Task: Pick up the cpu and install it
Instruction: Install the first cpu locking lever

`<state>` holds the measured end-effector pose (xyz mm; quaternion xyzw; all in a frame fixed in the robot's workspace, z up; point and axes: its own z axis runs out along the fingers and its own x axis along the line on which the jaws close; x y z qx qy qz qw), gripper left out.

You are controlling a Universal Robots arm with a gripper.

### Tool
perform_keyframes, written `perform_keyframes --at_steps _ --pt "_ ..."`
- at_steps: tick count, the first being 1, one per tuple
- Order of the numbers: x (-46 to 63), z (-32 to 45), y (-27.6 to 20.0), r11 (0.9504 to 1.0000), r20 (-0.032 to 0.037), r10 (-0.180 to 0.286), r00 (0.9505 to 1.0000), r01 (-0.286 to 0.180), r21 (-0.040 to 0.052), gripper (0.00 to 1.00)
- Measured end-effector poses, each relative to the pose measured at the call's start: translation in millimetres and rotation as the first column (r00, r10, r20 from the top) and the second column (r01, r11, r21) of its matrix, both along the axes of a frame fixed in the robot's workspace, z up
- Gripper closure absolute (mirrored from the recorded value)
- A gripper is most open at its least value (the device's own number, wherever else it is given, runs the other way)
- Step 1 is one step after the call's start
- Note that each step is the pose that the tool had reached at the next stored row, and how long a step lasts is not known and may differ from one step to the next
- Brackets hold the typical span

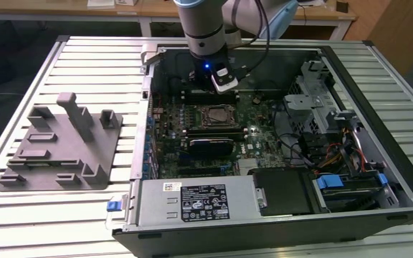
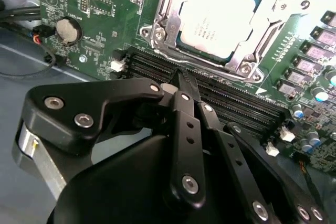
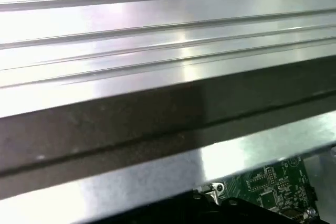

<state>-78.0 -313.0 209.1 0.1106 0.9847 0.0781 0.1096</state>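
The cpu (image 2: 219, 18) lies flat in the motherboard socket, its pale silver top showing inside the metal retention frame. In the exterior view the cpu (image 1: 216, 115) sits mid-board inside the open computer case. My gripper (image 2: 182, 80) hangs just above the black memory slots (image 2: 220, 98) beside the socket. Its black fingers (image 2: 186, 129) are shut together with nothing between them. In the exterior view the gripper (image 1: 218, 90) is over the far part of the green motherboard (image 1: 260, 134), a short way beyond the socket.
A grey fixture plate (image 1: 59, 145) with upright posts lies on the slatted table at the exterior view's left. Inside the case are a black heatsink block (image 1: 210, 144), a power supply (image 1: 192, 201), a drive cage (image 1: 314, 86) and loose cables (image 1: 328, 156). The case wall (image 3: 157, 124) crosses the first wrist view.
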Motion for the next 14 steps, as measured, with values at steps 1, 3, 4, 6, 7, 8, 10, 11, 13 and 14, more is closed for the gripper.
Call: perform_keyframes --at_steps 1,3,4,6,7,8,10,11,13,14 --pt "0.0 0.0 0.0 1.0 0.0001 0.0 1.0 0.0 0.0001 0.89" --pt "0.0 0.0 0.0 1.0 0.0002 0.0 1.0 0.0 0.0002 0.89" --pt "0.0 0.1 0.0 1.0 0.0001 0.0 1.0 0.0 0.0002 0.89" --pt "0.0 0.2 0.0 1.0 0.0001 0.0 1.0 0.0 0.0 0.89" --pt "0.0 0.3 -0.3 1.0 -0.0001 0.0 1.0 0.0 -0.0005 0.89" --pt "0.0 0.3 -0.7 1.0 -0.0001 0.0 1.0 0.0 -0.0014 0.89" --pt "0.0 0.2 -2.2 1.0 0.0 0.0 1.0 0.0 -0.0046 0.89" --pt "0.0 0.1 -3.2 1.0 0.0 0.0 1.0 0.0 -0.0061 0.89" --pt "0.0 0.1 -5.8 1.0 0.0 0.0 1.0 0.0 -0.0086 0.89" --pt "0.0 0.0 -7.4 1.0 0.0 0.0 1.0 0.0 -0.0098 0.89"
